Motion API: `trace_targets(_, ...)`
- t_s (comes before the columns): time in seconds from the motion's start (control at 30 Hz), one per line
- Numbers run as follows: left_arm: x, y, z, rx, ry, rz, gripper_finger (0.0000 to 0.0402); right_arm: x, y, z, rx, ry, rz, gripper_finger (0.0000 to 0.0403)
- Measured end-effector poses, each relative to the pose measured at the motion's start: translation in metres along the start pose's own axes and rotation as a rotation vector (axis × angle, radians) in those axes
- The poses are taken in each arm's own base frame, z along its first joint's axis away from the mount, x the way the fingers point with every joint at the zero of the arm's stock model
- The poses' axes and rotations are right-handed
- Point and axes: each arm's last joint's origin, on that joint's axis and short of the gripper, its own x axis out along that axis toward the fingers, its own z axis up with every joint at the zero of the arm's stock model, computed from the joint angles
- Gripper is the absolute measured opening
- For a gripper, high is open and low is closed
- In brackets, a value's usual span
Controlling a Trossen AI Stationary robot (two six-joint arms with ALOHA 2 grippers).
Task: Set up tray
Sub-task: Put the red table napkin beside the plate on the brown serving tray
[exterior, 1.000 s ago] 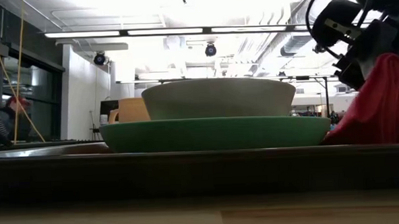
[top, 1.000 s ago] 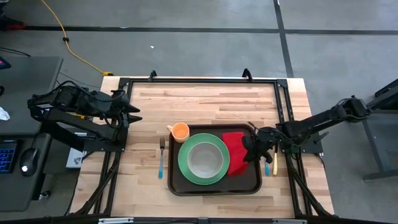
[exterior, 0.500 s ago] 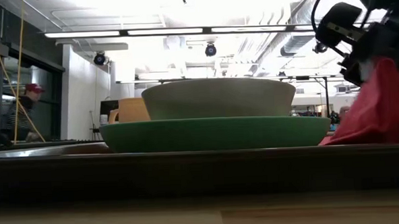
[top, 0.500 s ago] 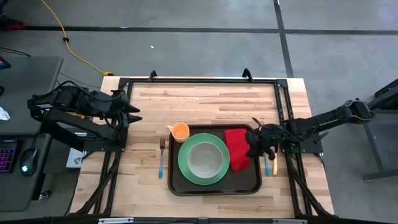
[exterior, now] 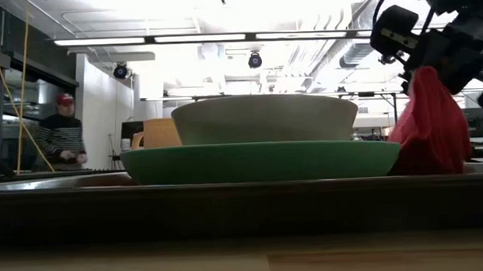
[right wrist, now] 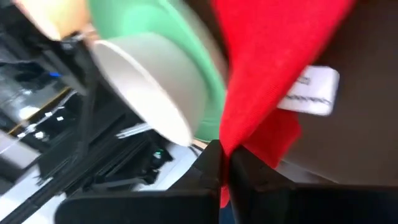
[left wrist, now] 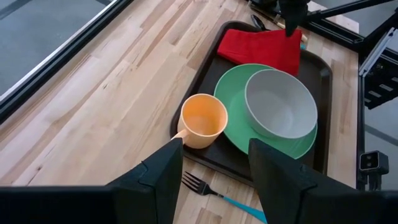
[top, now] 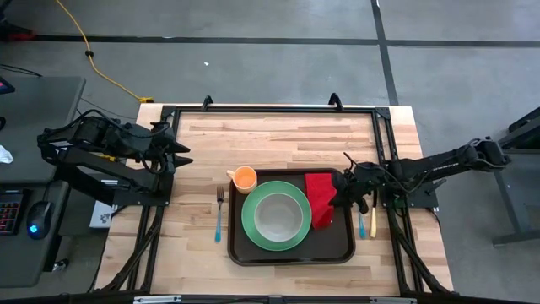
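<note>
The dark brown tray (top: 246, 250) lies in the middle of the table. On it are a green plate (top: 250, 221) with a grey bowl (top: 277, 215), an orange cup (top: 244, 178) at its far left corner, and a red napkin (top: 320, 199) on its right part. My right gripper (top: 341, 193) is shut on the napkin over the tray's right side. My left gripper (top: 182, 153) is open and empty, high over the table's left side. In the left wrist view the cup (left wrist: 203, 119) and the napkin (left wrist: 264, 48) show beyond its fingers. My right gripper pinches the red napkin's right edge (right wrist: 233, 146) between its two shut fingers, coming from the table's right and slanting down. The napkin hangs below the fingers as a narrow peak (exterior: 424, 103). Its lower end (exterior: 422, 156) rests on the tray.
A blue-handled fork (top: 218, 213) lies on the table left of the tray. Two more utensils (top: 368, 223) lie on the table right of the tray, under my right arm. A person (exterior: 60, 131) stands in the room beyond. Bare wood lies along the far side (top: 278, 135).
My right gripper has gone toward the table's far edge with the napkin's right edge. The napkin has been drawn from a spread slope into a narrower, more upright peak, while its lower part has stayed on the tray.
</note>
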Motion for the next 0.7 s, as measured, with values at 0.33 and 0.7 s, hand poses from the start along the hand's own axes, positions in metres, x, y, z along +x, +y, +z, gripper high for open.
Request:
trace_targets(0.33, 0.000, 0.000, 0.000, 0.008, 0.000, 0.000, 0.0211, 0.000, -0.020, -0.003, 0.067, 0.099, -0.252, 0.0000)
trace_targets(0.7, 0.000, 0.000, 0.000, 0.009, -0.004, 0.008, 0.0211, 0.003, -0.033, -0.002, 0.079, 0.086, -0.391, 0.0000)
